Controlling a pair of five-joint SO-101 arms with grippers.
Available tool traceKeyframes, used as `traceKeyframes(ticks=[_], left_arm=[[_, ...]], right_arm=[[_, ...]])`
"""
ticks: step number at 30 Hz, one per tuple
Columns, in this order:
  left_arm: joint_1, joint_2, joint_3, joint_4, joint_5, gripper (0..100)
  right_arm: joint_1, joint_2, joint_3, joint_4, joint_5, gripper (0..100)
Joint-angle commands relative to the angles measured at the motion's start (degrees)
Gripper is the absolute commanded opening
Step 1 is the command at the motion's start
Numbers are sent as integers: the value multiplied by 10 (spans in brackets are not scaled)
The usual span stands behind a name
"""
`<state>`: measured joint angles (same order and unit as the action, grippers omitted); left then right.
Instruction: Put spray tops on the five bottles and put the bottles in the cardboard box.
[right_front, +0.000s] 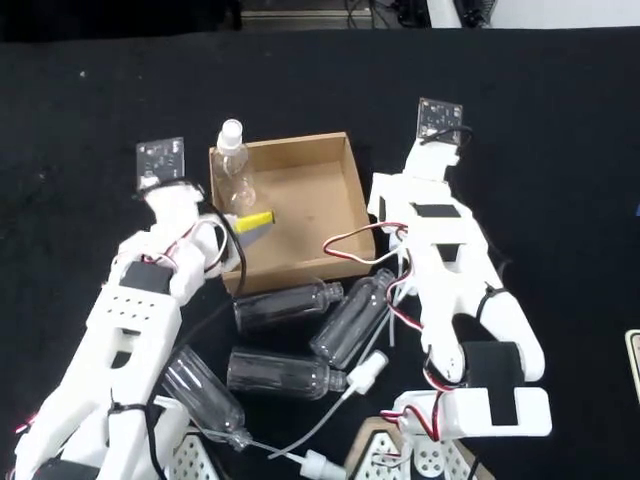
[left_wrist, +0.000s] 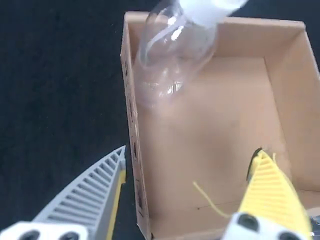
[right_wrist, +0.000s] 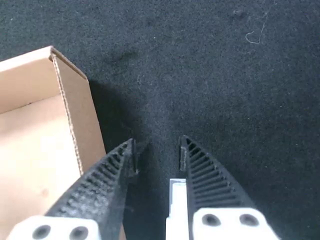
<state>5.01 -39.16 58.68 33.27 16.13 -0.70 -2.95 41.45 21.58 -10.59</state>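
A clear bottle (right_front: 232, 165) with a white spray top leans in the far left corner of the cardboard box (right_front: 335, 245); in the left wrist view this bottle (left_wrist: 170, 55) rests against the box wall (left_wrist: 131, 125). My left gripper (left_wrist: 192, 152) is open astride that wall, its yellow finger (right_front: 255, 219) inside the box and holding nothing. My right gripper (right_wrist: 158, 145) is open over the black table, just beside the box's right wall (right_wrist: 75, 105). Several topless bottles (right_front: 285, 305) lie in front of the box. Two loose spray tops (right_front: 365, 372) with tubes lie nearby.
The right arm (right_front: 440, 230) stretches along the box's right side, with red and white wires looping near the bottles. The loose bottles crowd the space between the two arm bases. The table around them is black cloth.
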Motion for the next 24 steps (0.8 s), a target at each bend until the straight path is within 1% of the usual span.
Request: traceKeyframes(ticks=[1, 4, 8, 11, 14, 16, 20, 22, 24], left_arm=[[9, -18, -73, 69, 31, 359], [7, -18, -87, 99, 30, 359], [-9, -18, -76, 100, 25, 359], [-37, -18, -69, 100, -6, 359], [-47, -18, -61, 104, -13, 356], [-46, -18, -57, 102, -15, 308], [-46, -18, -55, 100, -11, 145], [-46, -18, -56, 100, -12, 125], [-46, -18, -55, 101, -11, 152]], right_arm=[[8, -1, -38, -16, -4, 131], [9, -1, -38, -16, -4, 131], [9, -1, -37, -16, -4, 131], [9, -1, -37, -14, -4, 131], [9, -1, -37, -14, -4, 131], [9, -1, -37, -15, -4, 131], [12, -5, -37, -12, -4, 131], [14, -7, -37, -11, -4, 131], [22, -16, -37, 4, -5, 131]])
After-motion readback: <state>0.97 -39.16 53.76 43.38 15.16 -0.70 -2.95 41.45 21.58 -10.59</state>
